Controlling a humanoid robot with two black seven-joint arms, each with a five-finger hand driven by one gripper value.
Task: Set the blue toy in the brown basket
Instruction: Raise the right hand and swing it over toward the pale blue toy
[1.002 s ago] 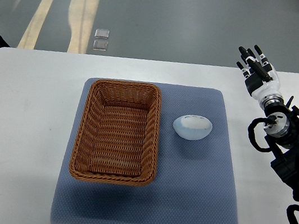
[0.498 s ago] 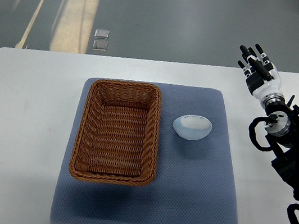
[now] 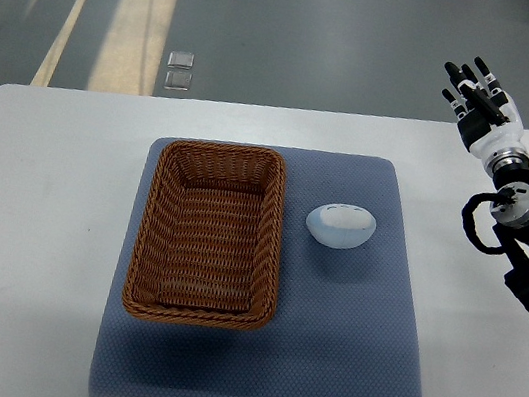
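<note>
Pale blue rounded toy [image 3: 341,226] sits on the blue-grey mat [image 3: 342,342], just right of the brown wicker basket [image 3: 210,233]; my right hand [image 3: 484,110] well apart at the table's far right corner, fingers [image 3: 466,90] extended, empty

The mat [image 3: 339,362] lies on the table [image 3: 34,253]. On the mat's left half sits the basket [image 3: 210,233], with nothing in it. The toy [image 3: 341,225] rests on the mat just to the right of the basket, apart from its rim. The right hand [image 3: 483,104] is up above the table's far right corner, well away from the basket.
</note>
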